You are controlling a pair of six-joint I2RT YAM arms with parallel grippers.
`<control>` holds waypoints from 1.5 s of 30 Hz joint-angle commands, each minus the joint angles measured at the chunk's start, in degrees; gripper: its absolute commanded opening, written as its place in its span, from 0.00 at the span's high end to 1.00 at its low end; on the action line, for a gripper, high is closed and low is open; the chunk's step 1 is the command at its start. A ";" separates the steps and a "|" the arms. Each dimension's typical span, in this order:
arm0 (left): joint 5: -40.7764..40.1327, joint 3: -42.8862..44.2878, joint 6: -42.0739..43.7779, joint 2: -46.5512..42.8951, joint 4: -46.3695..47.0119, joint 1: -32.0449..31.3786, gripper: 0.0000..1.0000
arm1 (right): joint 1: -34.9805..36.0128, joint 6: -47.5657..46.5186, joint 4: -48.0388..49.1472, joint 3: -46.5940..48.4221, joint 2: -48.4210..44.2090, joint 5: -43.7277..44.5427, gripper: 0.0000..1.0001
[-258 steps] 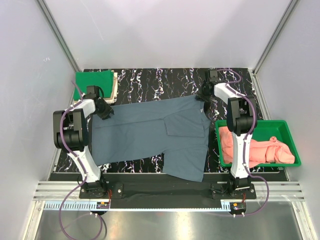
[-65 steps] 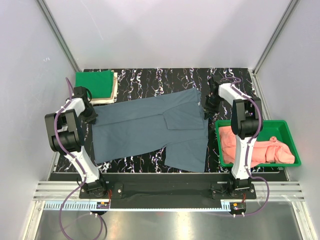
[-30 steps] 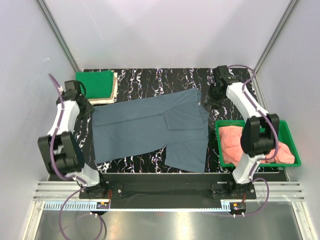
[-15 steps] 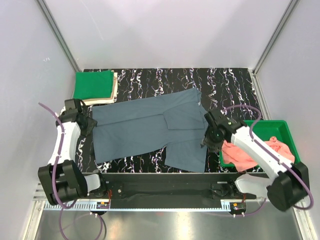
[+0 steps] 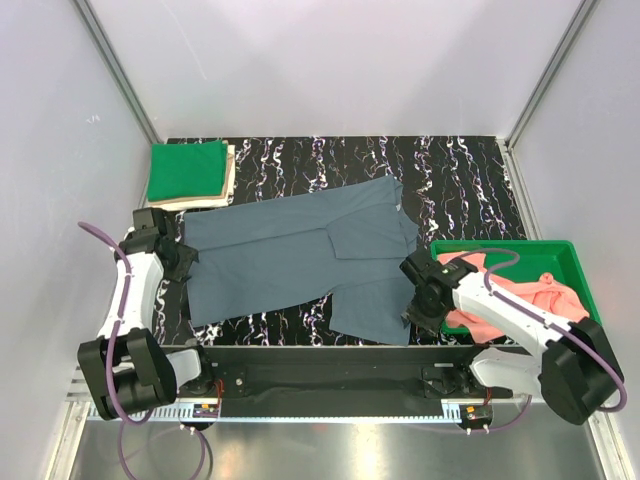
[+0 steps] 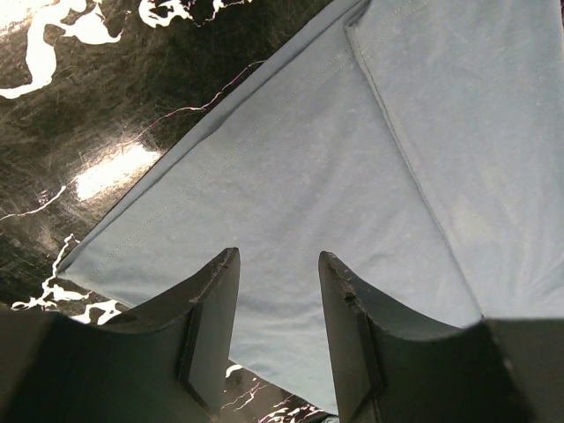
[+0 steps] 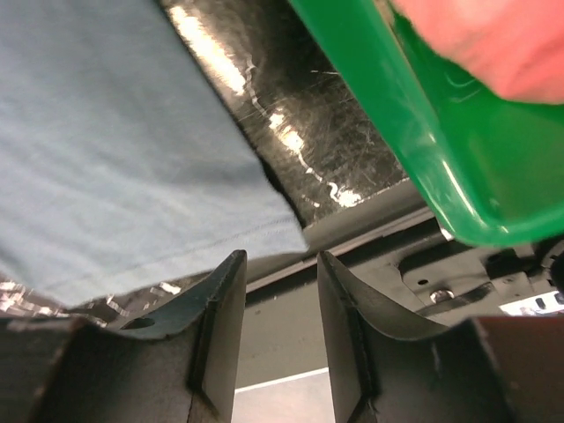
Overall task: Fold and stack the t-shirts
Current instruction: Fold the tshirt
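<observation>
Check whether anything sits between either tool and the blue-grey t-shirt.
Nothing visible does. The left tool hangs open directly over the left edge of the blue-grey t-shirt, with bare cloth beneath it. The right tool is open above the shirt's near right corner. The green tray lies beside it, not between.

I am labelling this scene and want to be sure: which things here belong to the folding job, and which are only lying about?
Belong to the job:
- blue-grey t-shirt, spread flat
- green t-shirt, folded, lying on the beige t-shirt
- pink t-shirts, unfolded

Only lying about:
- green plastic tray, holding the pink ones
- marbled table
</observation>
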 commanded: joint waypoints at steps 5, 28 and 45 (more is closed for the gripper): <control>-1.04 0.57 -1.03 0.91 0.19 0.44 0.54 | 1.18 5.76 7.18 -2.96 1.98 -0.45 0.61; -10.08 4.79 -11.47 0.57 -15.33 0.53 0.54 | 9.09 9.29 5.88 0.19 11.56 5.08 0.83; -3.86 -4.34 -19.75 -6.30 -19.24 0.88 0.55 | 9.09 -7.06 10.79 16.02 6.64 7.46 1.00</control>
